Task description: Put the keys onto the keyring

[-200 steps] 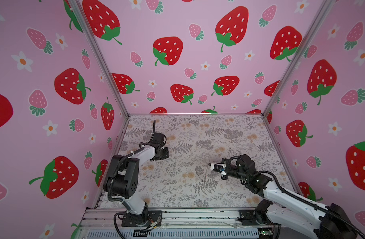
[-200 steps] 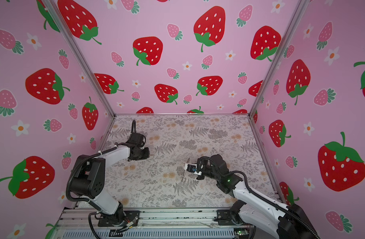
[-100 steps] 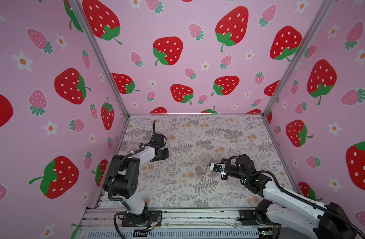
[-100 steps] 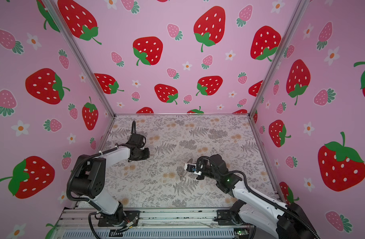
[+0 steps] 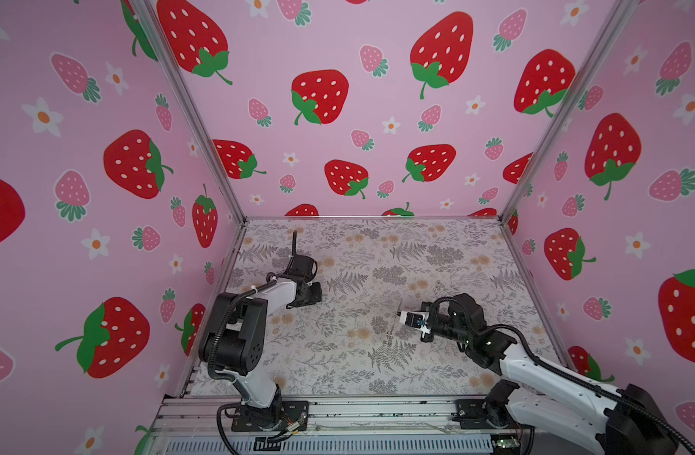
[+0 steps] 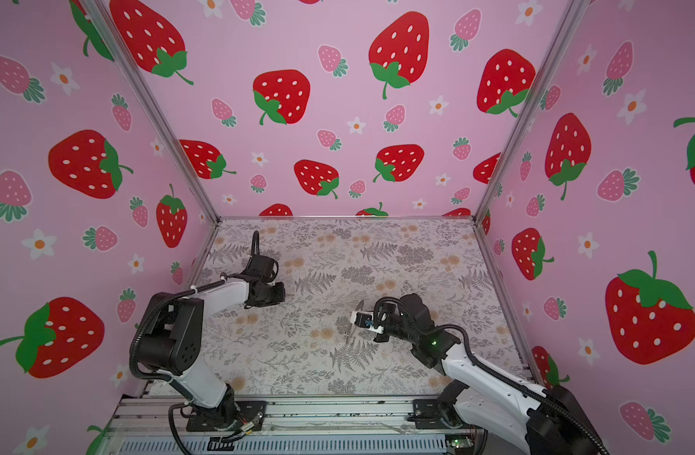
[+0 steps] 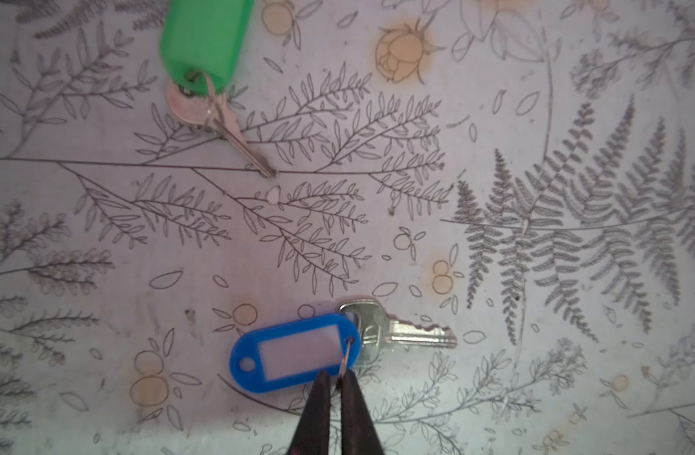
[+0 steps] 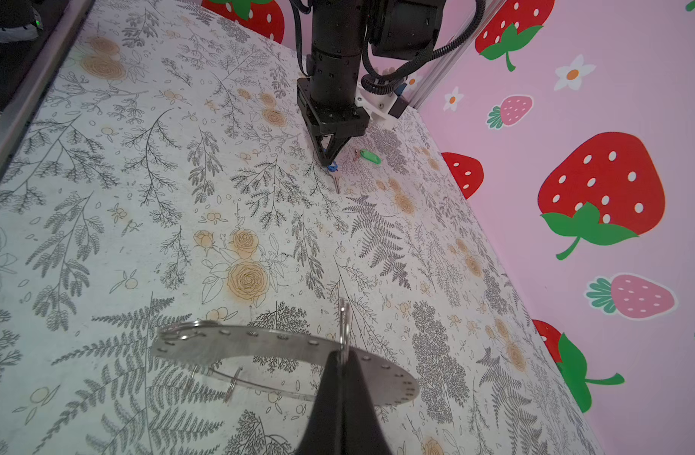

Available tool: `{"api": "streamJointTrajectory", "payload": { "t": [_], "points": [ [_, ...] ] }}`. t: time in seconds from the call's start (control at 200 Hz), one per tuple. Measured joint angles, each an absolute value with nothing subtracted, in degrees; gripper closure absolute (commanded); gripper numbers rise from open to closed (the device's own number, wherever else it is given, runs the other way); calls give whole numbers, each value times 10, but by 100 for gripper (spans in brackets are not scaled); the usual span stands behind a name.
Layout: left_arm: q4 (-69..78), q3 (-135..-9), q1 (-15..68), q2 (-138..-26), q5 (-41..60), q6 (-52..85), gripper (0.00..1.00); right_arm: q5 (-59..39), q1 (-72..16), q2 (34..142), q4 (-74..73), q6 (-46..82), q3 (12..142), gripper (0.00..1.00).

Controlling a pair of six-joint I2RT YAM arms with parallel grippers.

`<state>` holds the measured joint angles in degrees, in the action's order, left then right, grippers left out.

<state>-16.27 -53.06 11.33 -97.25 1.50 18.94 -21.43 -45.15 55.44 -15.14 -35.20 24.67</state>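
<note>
Left gripper [image 7: 337, 377] jaws have narrowed about the blue key's [image 7: 298, 354] wire loop [image 7: 347, 354], grip unconfirmed; right gripper [image 8: 342, 355] jaws clamp the keyring [image 8: 239, 342]. Judged: pickup imminent.

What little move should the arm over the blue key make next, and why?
Probably close the left pincer fully before any lift. Its tips straddle the small wire loop on the blue key with a thin gap showing, so a firm grip isn't certain, and the key lies flat on the table. The right pincer holds the keyring up, ready.
</note>
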Motion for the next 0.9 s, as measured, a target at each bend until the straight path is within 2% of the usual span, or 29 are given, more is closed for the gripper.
{"api": "streamJointTrajectory", "payload": {
  "t": [0.325,0.635,0.655,0.725,0.9],
  "points": [
    [-163,-531,113,-973,15,189,89,-214,-451,556,-151,-352,247,100],
    [-155,-537,115,-986,15,190,93,-215,-451,558,-151,-352,247,100],
    [-154,-537,115,-986,15,189,97,-215,-451,558,-151,-352,247,100],
    [-154,-537,116,-986,15,188,99,-215,-451,558,-151,-352,247,100],
    [-156,-537,116,-970,21,180,100,-214,-451,558,-151,-352,247,100]
  ]
}}
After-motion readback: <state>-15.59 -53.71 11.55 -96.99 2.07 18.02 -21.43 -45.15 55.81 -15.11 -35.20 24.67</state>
